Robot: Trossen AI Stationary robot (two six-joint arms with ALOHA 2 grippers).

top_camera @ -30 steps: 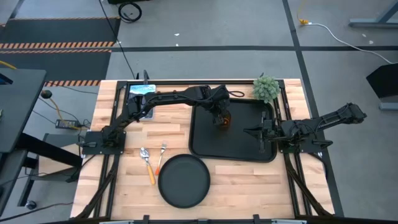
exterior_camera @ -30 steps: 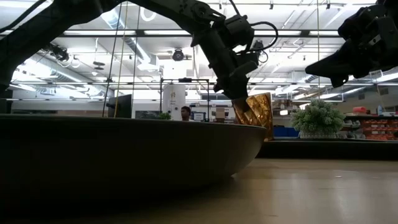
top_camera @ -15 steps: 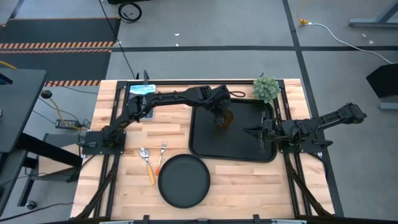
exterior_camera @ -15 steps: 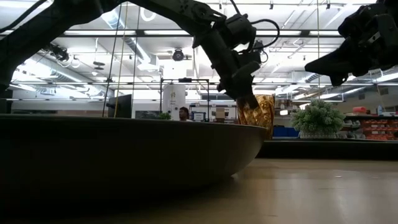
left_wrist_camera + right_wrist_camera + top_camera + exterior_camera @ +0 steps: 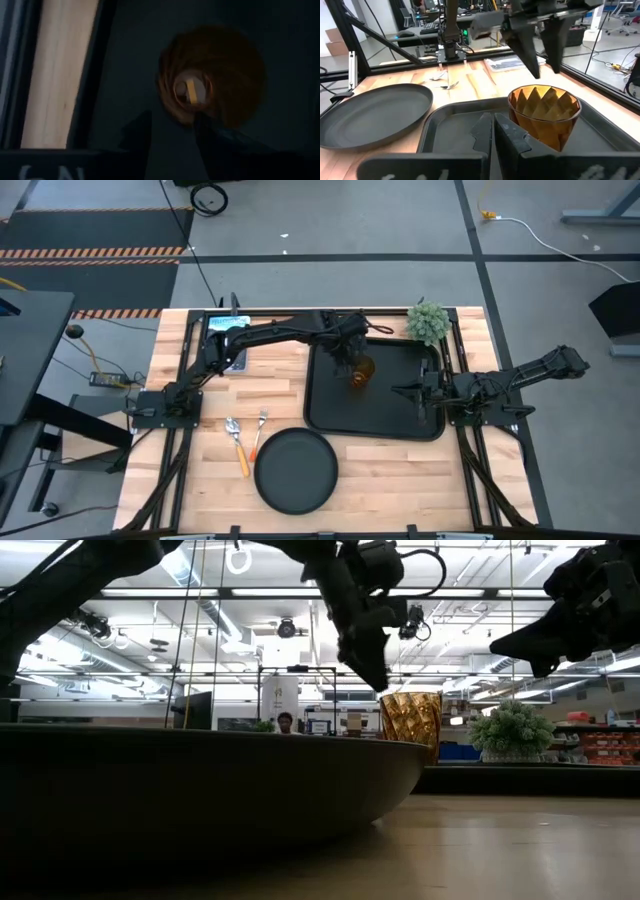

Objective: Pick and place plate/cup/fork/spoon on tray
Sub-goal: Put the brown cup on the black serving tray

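Observation:
The amber cup [image 5: 361, 370] stands upright on its base in the far left part of the black tray [image 5: 385, 415]. My left gripper [image 5: 348, 352] hangs open just above the cup's rim [image 5: 546, 72], its fingers clear of the cup [image 5: 410, 716]. My right gripper [image 5: 418, 394] rests shut over the tray's right part, pointing at the cup [image 5: 544, 116]. The round black plate [image 5: 296, 470] lies on the wood near the front edge. The spoon [image 5: 236, 438] and the fork [image 5: 259, 430] lie flat to the plate's left.
A small green plant [image 5: 428, 322] stands at the tray's far right corner. A blue-and-white flat object [image 5: 228, 324] lies at the table's far left. Bare wood shows between the tray and the left arm's base.
My left gripper has opened and let go of the cup, then risen and drawn back a little toward the table's far left. The cup, leaning in the fingers a second ago, now stands upright on the tray by itself.

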